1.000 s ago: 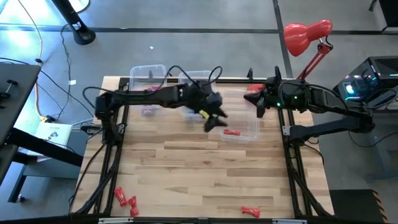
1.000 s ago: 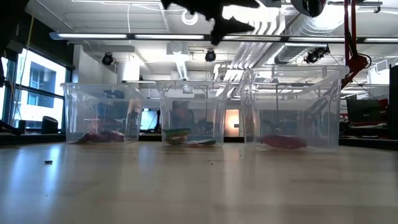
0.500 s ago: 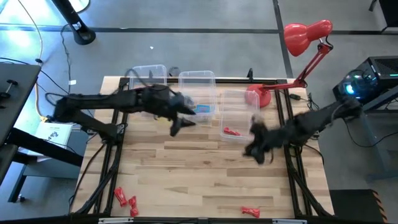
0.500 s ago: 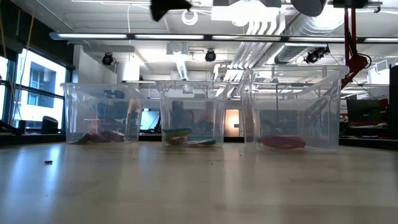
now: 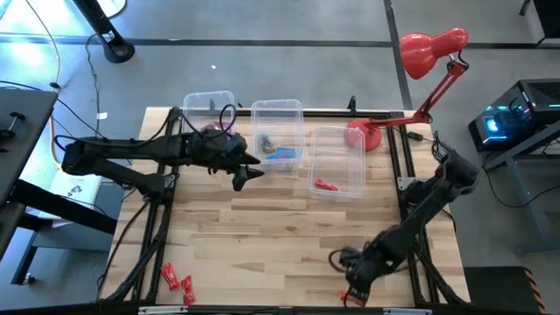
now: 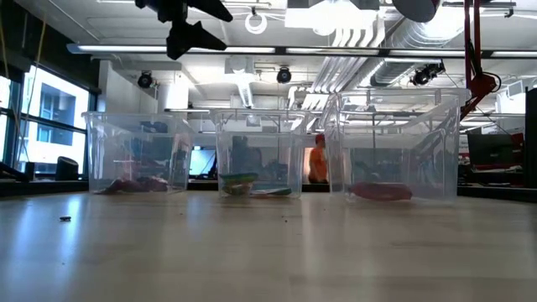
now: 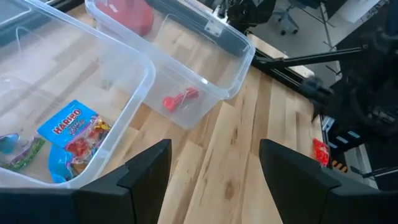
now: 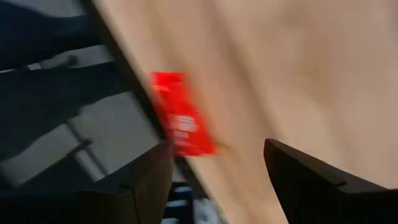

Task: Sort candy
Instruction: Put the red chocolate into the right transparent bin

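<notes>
Red candy [image 5: 353, 298] lies at the table's near edge, and my right gripper [image 5: 348, 282] hovers open just above it. In the right wrist view that red wrapper [image 8: 180, 121] shows ahead of the open right gripper [image 8: 217, 168], not between the fingers. More red candy [image 5: 175, 280] lies near the front left corner. My left gripper [image 5: 246, 173] hangs open and empty over the table, in front of the middle bin [image 5: 277, 107]. That bin holds blue packets [image 7: 71, 124]; the right bin [image 5: 350, 144] holds a red candy [image 7: 180, 99].
A left bin [image 5: 208, 96] with purple packets stands at the far edge beside the other two. A red desk lamp [image 5: 429, 48] stands at the back right. Dark frame rails [image 5: 157, 219] run along both table sides. Bare wood lies between the bins and the near edge.
My right gripper has swung from over the far right of the table, past the right bin, down to the near edge by the red candy. My left gripper has drawn back toward the table's left, from over the right bin to in front of the middle bin.
</notes>
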You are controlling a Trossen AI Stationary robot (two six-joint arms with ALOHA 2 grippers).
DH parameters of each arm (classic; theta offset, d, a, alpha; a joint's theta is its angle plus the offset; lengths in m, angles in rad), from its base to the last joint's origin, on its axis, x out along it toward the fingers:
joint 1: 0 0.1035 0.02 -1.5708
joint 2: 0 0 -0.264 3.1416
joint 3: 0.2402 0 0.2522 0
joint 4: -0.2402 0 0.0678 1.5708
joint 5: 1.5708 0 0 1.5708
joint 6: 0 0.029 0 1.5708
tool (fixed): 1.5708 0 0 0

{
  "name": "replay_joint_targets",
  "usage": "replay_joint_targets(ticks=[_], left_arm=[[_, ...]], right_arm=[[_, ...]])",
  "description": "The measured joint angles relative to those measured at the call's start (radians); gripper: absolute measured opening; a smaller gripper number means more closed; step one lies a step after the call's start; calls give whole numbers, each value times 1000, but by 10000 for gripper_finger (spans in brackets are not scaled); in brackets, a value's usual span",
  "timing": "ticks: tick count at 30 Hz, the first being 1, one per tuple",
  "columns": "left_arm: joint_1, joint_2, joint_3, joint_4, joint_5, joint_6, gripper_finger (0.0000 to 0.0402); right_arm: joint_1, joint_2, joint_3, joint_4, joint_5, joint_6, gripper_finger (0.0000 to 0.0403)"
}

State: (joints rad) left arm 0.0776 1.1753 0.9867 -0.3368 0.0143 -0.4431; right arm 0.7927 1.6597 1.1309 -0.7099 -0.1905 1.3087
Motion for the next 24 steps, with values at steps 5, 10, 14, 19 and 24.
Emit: replay_joint_targets(ticks=[5, 10, 14, 19, 24], left_arm=[[0, 1, 0, 0, 7, 0, 237], [0, 1, 0, 0, 7, 11, 237], [1, 1, 0, -1, 2, 27, 237], [1, 1, 0, -1, 1, 34, 237], [1, 1, 0, 1, -39, 56, 237]], right_arm=[[35, 95, 0, 245, -11, 65, 245], [62, 185, 0, 283, -28, 107, 245], [61, 235, 4, 248, -37, 109, 245], [58, 269, 8, 193, -40, 108, 227], [49, 271, 13, -17, 20, 111, 138]])
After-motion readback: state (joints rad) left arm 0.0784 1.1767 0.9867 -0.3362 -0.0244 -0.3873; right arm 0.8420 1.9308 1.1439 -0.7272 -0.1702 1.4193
